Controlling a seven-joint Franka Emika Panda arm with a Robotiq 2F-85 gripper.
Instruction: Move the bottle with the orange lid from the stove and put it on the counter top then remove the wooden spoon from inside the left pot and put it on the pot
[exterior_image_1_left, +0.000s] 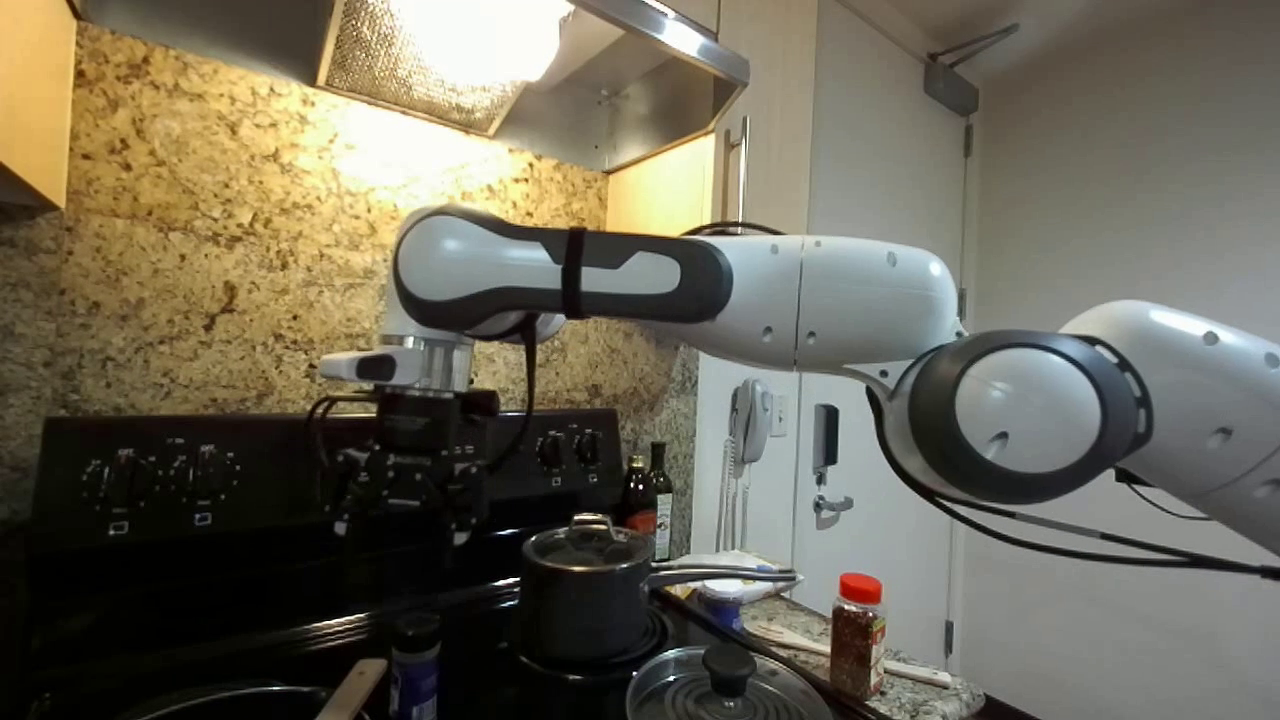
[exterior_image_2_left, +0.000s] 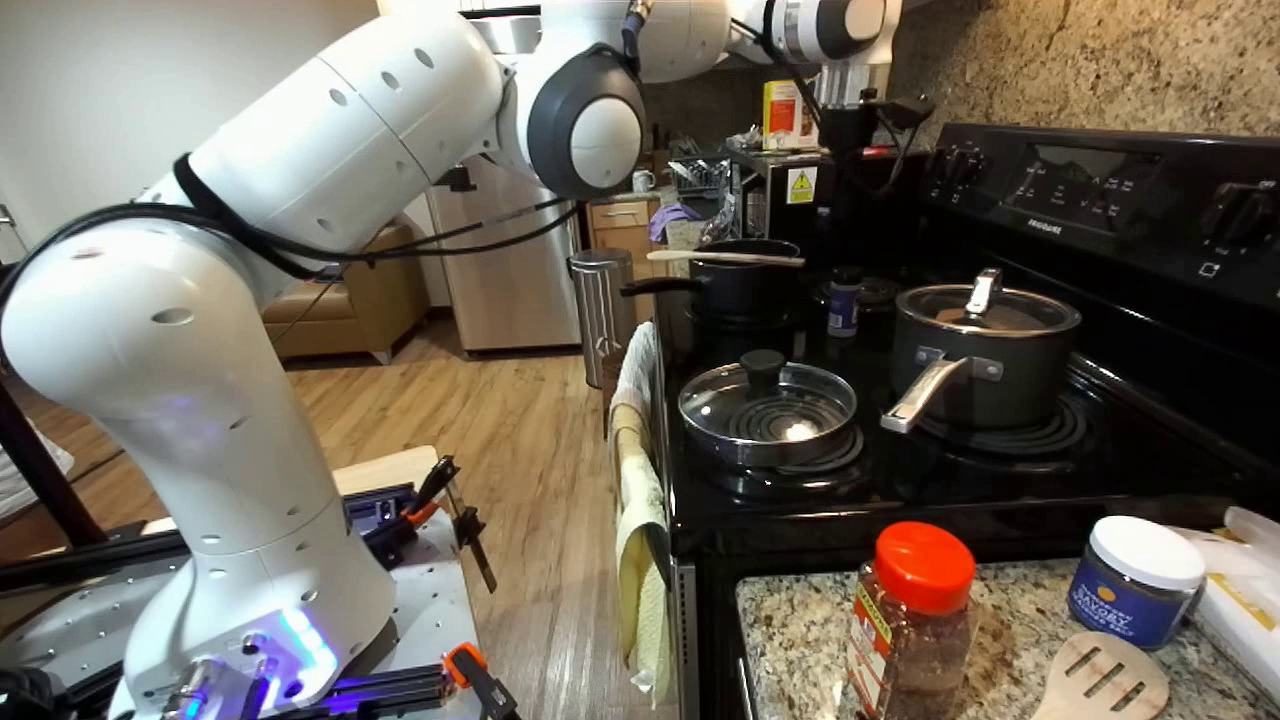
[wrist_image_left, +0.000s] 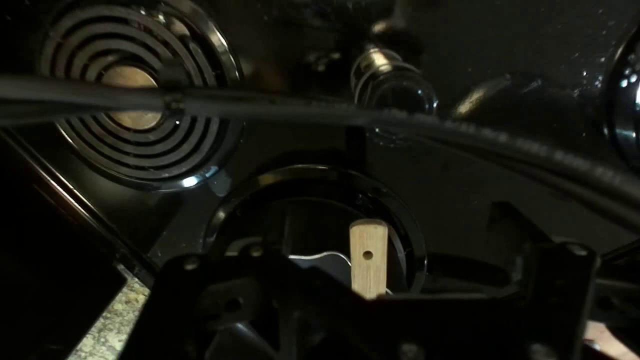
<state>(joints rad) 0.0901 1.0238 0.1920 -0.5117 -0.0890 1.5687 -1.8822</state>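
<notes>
In an exterior view, the stove (exterior_image_2_left: 925, 480) fills three o'clock, the counter (exterior_image_2_left: 800, 620) four; the dark pot (exterior_image_2_left: 742, 290) sits on the stove at two. My pincer (exterior_image_1_left: 401, 532) gapes wide at eight in an exterior view, the orange-lidded bottle (exterior_image_1_left: 858, 642) on the counter at five. The wooden spoon (exterior_image_2_left: 725, 258) lies across the pot's rim.

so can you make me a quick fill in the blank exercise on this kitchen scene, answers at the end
1. The bottle with the orange-red lid stands upright on the granite ____.
2. The spoon lying across the left pot is made of ____.
3. The jar labelled Savory has a lid coloured ____.
4. The claw is not shut; its jaws stand ____.

Missing words: counter top; wood; white; open.
</notes>
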